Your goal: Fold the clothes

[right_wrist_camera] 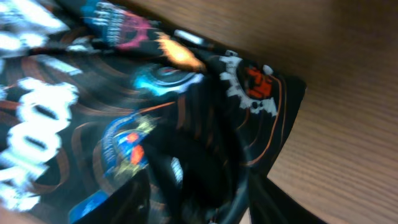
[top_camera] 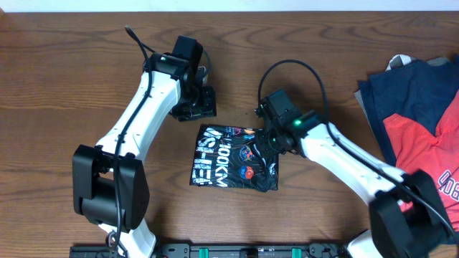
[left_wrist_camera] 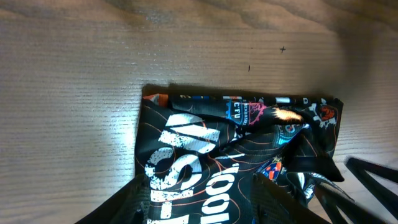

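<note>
The jersey [top_camera: 233,158] lies folded to a small rectangle mid-bench [top_camera: 72,57], with bare wood open on its left and far sides; a heap of navy and red clothes [top_camera: 419,100] crowds the right edge; the left arm [top_camera: 143,107] reaches in from the near left, the left fingers [top_camera: 197,109] just beyond the jersey's far left corner, standing apart with nothing pinched; the right arm [top_camera: 344,158] slants in, the right fingers [top_camera: 278,140] at the jersey's far right corner, and I cannot tell whether they grip; the blurred right wrist view shows the cloth bunched there.
</note>
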Controlling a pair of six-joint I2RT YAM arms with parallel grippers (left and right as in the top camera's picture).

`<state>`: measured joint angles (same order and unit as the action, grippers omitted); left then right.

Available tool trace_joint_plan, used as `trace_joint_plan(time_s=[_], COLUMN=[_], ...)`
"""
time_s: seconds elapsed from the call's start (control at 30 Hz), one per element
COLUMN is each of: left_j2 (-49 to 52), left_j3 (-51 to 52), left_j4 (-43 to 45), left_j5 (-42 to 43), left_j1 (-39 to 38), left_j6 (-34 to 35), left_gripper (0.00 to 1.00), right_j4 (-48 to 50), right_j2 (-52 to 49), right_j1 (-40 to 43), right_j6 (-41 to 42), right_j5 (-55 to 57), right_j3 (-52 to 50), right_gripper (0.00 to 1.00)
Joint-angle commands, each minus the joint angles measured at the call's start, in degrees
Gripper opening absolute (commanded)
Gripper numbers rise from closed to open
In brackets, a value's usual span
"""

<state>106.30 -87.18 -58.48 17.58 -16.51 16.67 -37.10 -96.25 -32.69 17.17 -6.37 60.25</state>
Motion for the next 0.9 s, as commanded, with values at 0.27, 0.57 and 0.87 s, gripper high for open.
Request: trace_joint_plan(time_s=[0.27, 0.57, 0.87], left_j2=[-0.17, -0.17, 2.16], left_j3=[0.09, 0.09, 0.24], left_j4=[-0.85, -1.16, 2.91], left_j5=[-0.74, -0.76, -0.76], left_j1=[0.17, 0.15, 0.15], left_j6=[-0.59, -0.59, -7.67], left_gripper=[0.53, 0.59, 0.67], right_j4=[1.84, 2.49, -13.75], right_j2=[-2.82, -2.25, 3.89], right_j1=[3.02, 9.57, 9.29], right_j6=[13.14, 12.22, 7.61], right_j5=[15.45, 10.40, -7.61], right_j3=[-0.39, -0.17, 0.02], right_gripper=[0.22, 0.36, 0.36])
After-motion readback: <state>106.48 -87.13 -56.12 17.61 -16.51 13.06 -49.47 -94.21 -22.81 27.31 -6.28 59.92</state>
